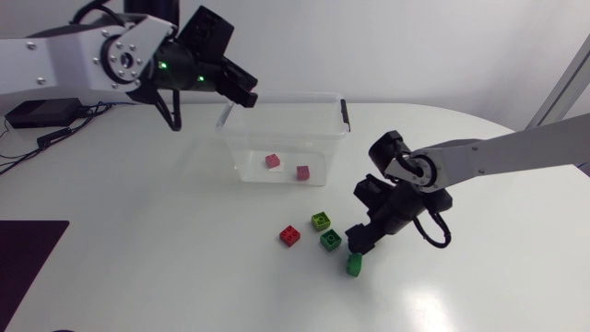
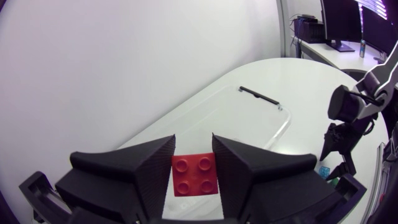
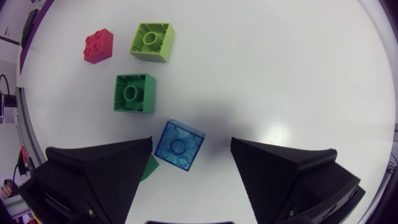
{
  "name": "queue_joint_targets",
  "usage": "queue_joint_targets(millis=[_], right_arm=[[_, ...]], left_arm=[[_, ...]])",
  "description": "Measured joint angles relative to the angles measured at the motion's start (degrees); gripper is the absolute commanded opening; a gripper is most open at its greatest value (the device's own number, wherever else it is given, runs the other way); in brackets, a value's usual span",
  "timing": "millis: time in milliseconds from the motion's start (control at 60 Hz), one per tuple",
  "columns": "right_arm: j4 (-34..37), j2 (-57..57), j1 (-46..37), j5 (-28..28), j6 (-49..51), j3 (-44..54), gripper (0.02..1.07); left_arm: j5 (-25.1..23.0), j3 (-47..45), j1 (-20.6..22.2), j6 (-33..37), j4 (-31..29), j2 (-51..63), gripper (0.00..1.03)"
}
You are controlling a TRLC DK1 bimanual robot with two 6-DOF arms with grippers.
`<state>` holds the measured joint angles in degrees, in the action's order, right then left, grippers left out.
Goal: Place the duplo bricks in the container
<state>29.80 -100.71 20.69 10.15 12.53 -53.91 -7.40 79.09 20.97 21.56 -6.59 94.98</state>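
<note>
- Duplo bricks first: a red four-stud plastic duplo brick [image 2: 194,175] is clamped between the fingers of my left gripper [image 2: 194,149], with one pad on each side of it.
- Ahead of those fingers and lower down is the clear plastic container [image 2: 264,124], open on top. From above, my left gripper [image 1: 241,92] hangs by its rear left corner.
- Two small pinkish-red bricks lie on the container floor, one [image 1: 273,160] near the other [image 1: 302,172].
- My right gripper [image 3: 191,148] is low over the table with its fingers spread wide and gripping nothing.
- A translucent blue plastic brick [image 3: 179,144] lies on the table between those fingers, closer to the left one. I can't tell if it touches that finger.
- A green brick edge [image 3: 148,168] peeks out from beside the same left finger, mostly hidden.
- Ahead of the right fingers is a dark green square brick [image 3: 134,93], just past the blue one.
- Further ahead are a light green square brick [image 3: 152,42] and, beside it, a small red table brick [image 3: 99,45].
</note>
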Motion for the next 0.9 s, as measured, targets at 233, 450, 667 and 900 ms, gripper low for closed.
queue_joint_targets(millis=[233, 450, 667, 900], right_arm=[[0.0, -0.1, 1.9, -1.4, -0.6, 0.7, 0.28], [6.1, 7.7, 0.9, -2.3, -0.6, 1.0, 0.28], [12.7, 14.7, -1.8, -2.5, -0.6, -9.3, 0.28], [12.3, 13.4, -1.7, -2.8, -2.3, -24.2, 0.28]], left_arm=[[3.7, 4.9, 0.5, -1.0, 5.6, 11.6, 0.33], [5.0, 9.7, 0.1, -2.5, 6.6, 17.4, 0.98], [4.8, 5.3, 0.5, -3.8, 5.9, 12.8, 0.98], [2.2, -10.1, 6.3, -3.5, 0.7, -3.4, 0.98]])
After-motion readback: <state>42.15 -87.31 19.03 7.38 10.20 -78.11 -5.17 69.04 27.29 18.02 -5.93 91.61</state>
